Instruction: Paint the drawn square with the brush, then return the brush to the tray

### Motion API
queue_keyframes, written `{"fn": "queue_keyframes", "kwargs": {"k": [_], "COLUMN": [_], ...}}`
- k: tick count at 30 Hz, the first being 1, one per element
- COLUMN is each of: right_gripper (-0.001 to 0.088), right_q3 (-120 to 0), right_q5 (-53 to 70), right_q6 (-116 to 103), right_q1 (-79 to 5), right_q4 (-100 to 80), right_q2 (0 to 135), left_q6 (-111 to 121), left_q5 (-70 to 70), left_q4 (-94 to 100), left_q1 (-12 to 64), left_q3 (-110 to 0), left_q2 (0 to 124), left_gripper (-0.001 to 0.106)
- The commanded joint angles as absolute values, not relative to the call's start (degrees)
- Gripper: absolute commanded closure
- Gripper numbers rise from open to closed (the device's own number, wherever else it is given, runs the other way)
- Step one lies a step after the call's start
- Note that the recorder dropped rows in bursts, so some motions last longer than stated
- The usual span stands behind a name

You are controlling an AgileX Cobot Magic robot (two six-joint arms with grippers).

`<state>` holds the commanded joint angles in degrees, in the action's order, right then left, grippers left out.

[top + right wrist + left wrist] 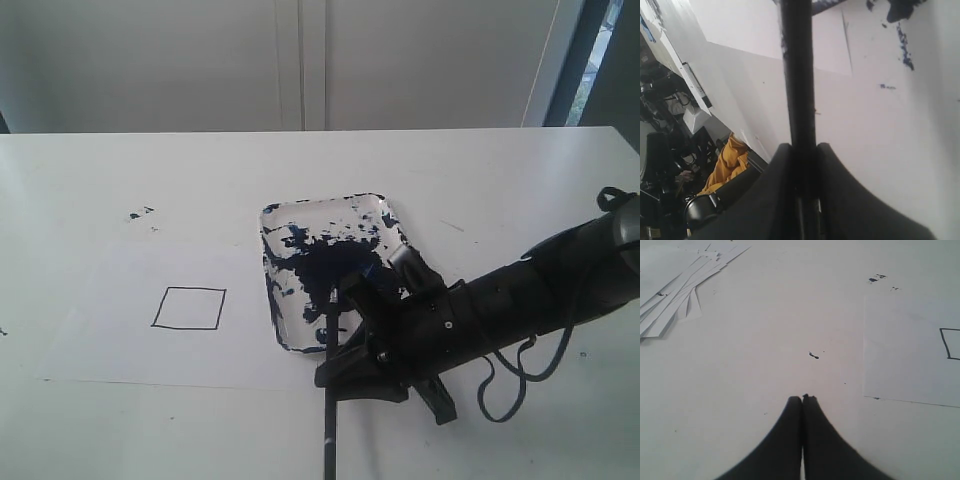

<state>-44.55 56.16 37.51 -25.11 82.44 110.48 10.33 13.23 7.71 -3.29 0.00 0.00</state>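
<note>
The brush [328, 410], a thin black stick, is gripped by my right gripper [342, 345], which is shut on its shaft. Its upper end rests on the dark blue patch of the white tray [372, 205], and its other end runs toward the table's near edge. In the right wrist view the brush [796, 75] rises straight out of the shut gripper [802, 150]. The drawn square [189, 308] sits left of the tray on the paper, interior white, and part of it [950, 344] shows in the left wrist view. My left gripper [803, 398] is shut, holds nothing and is out of the exterior view.
A large white paper sheet [110, 330] lies under the square and against the tray's left side. Small dark paint specks [140, 212] mark the table behind it. A fanned pile of white paper strips [675, 290] lies beyond the left gripper.
</note>
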Motion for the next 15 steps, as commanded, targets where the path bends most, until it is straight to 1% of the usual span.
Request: {"fn": "queue_keyframes", "kwargs": {"k": [10,15], "right_gripper": [0.0868,0.0868], "right_q3": [-44.55,-44.55], "right_q5": [53.65,47.36], "right_q6": [37.39,33.61], "right_q1": [-25.11,-24.54], "right_q4": [82.77,80.68], "right_q2": [110.28,107.09], "left_q6": [10.33,10.33], "left_q5": [13.23,13.23], "left_q4": [7.71,7.71], "left_q1": [-3.29,-3.29], "left_q3": [0.0,0.0], "left_q2": [0.0,0.0], "left_gripper": [0.105,0.105]}}
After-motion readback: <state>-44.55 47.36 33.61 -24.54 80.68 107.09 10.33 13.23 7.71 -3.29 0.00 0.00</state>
